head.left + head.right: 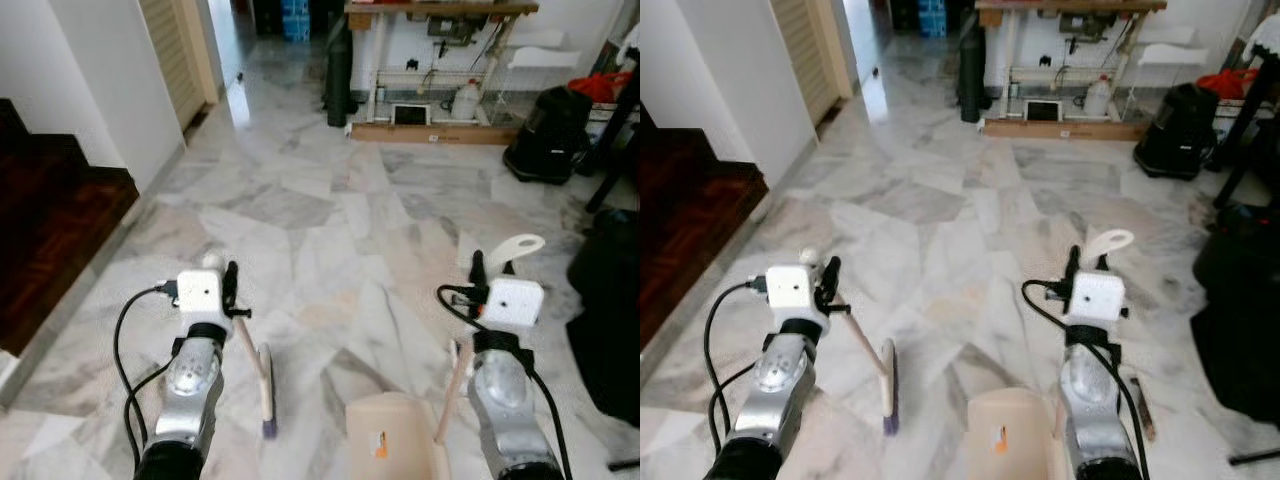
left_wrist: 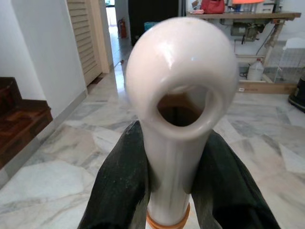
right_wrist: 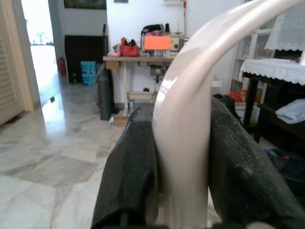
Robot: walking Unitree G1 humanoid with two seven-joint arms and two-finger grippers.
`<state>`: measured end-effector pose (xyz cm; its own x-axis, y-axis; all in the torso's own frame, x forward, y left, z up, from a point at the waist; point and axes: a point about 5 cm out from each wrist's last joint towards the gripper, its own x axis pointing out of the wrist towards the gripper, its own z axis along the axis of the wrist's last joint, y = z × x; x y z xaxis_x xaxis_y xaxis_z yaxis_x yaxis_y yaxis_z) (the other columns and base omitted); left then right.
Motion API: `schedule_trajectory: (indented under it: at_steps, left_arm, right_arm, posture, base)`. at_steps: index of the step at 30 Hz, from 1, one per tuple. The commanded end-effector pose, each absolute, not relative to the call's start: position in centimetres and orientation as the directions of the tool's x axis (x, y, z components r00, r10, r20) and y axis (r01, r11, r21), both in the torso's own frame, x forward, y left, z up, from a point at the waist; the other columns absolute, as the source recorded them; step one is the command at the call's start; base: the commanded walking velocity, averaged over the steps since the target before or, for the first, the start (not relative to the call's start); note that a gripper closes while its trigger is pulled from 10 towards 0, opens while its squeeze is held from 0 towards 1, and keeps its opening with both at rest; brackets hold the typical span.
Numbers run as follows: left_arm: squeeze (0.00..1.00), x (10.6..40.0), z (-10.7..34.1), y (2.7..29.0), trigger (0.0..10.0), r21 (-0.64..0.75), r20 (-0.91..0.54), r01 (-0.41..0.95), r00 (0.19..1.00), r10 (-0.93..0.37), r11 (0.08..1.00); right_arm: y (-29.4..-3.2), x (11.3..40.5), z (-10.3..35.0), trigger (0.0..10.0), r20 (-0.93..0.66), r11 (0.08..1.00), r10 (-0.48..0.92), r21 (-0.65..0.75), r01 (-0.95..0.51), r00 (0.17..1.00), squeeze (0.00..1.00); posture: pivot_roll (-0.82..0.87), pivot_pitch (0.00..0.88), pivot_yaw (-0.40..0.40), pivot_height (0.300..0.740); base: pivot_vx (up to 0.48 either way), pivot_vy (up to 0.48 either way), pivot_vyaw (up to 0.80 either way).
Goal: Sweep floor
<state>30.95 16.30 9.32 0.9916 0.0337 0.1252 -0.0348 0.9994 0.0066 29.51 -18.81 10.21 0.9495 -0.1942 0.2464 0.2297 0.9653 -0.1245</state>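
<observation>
Cream plastic throughout on both tools. Small orange sticker on the dustpan [image 1: 398,440], print too small to read; no other legible writing.

Floor [image 1: 330,210]: polished grey-and-white marble, irregular slabs, glossy with window glare near the louvred door [image 1: 172,50]. Dark wooden stair step [image 1: 50,225] at far left beside a white wall. Wooden surface [image 1: 440,8] at the back wall carrying a sewing machine [image 2: 248,29], with a white jug [image 1: 465,100] and a wire rack underneath. Black bin [image 1: 340,75] upright beside it. Black bag [image 1: 548,135] on the floor at right; more dark fabric at the right edge.

Left gripper [image 2: 176,191]: black, lightly textured fingers [image 2: 119,191] pinching the broom handle [image 2: 178,119] just below its rounded hanging-loop end; orange band visible on the handle below the grip. Handle smooth, glossy, tubular. Broom [image 1: 255,365] angled down and inward, purple-tipped bristle head [image 1: 268,428] touching the floor between the two arms.

Right gripper [image 3: 183,191]: black fingers clamped on the dustpan handle [image 3: 190,105], a curved glossy cream strip ending in a loop [image 1: 520,248]. Dustpan low on the floor between the arms, just beside the right arm, near the broom head but apart from it.
</observation>
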Motion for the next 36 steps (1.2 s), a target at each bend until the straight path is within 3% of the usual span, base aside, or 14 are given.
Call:
schedule_trajectory:
  at_steps: [1, 36]
  left_arm:
    - [0.00, 31.29, 10.20, 16.15, 10.0, 0.007, 0.165, -0.029, 0.986, 0.028, 1.000]
    - [0.00, 31.19, 10.66, 16.55, 10.0, 0.031, 0.184, -0.002, 0.983, -0.004, 1.000]
  right_arm:
    - [-18.95, 29.63, 11.29, 10.0, 0.297, 0.966, -0.200, -0.101, 0.239, 0.934, 0.00]
    - [-18.12, 29.22, 11.64, 10.0, 0.299, 0.970, -0.192, -0.087, 0.227, 0.935, 0.00]
  posture:
    - [-0.01, 0.000, 0.045, 0.740]
    - [-0.01, 0.000, 0.050, 0.740]
  base:
    - [0.000, -0.259, 0.00]
    - [0.000, -0.261, 0.00]
